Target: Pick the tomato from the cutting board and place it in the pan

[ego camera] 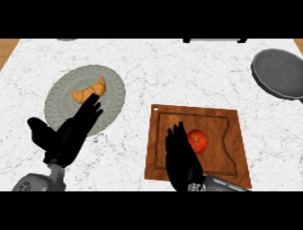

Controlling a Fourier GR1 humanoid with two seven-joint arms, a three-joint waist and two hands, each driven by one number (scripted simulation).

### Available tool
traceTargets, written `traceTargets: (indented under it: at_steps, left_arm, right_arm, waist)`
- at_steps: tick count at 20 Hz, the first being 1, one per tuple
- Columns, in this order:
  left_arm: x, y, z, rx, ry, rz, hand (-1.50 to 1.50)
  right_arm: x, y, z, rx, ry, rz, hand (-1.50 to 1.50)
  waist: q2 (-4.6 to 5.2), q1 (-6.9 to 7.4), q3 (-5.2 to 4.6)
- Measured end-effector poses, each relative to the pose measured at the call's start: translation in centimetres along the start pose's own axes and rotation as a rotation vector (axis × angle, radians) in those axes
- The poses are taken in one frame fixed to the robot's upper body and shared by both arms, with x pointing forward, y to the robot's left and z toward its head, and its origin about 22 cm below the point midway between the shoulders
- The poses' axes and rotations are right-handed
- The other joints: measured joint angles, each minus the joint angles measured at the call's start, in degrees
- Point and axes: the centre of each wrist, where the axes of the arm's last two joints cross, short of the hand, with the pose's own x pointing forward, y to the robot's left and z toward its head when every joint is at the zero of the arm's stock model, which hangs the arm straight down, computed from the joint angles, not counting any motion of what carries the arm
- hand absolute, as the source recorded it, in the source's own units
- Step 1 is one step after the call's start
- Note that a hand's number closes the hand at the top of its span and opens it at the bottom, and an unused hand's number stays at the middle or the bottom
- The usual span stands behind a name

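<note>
hovering right hand (pixel 180 155) beside tomato (pixel 198 140)

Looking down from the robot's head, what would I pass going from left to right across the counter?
Left hand → plate with the croissant → right hand → tomato on the cutting board → pan.

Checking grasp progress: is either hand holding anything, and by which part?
Nothing is held. The right hand is open beside the tomato; the left hand rests open.
</note>
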Motion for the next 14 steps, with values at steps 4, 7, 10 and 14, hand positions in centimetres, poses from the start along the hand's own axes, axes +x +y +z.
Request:
traceTargets:
  at_steps: [4,7,10,14]
  left_arm:
    - [0.3,0.1,0.1,0.000,-0.004,0.003,0.00]
    - [0.2,0.0,-0.2,0.000,-0.005,0.007,0.00]
    - [-0.2,-0.1,-0.7,-0.007,-0.005,0.004,0.00]
    - [-0.9,0.0,-0.6,-0.007,-0.004,0.002,0.00]
  right_arm:
    - [-0.9,1.3,-1.2,-0.006,0.004,0.009,1.50]
    - [-1.3,1.4,-2.3,-0.025,-0.011,0.009,1.50]
    - [-1.9,1.8,-2.6,-0.079,-0.039,0.047,1.50]
    - [-2.0,2.3,-3.8,-0.133,-0.058,0.096,1.50]
  waist:
    - [0.01,0.09,0.00]
    - [0.01,0.11,-0.02]
    - [0.01,0.09,0.00]
    - [-0.04,0.23,-0.02]
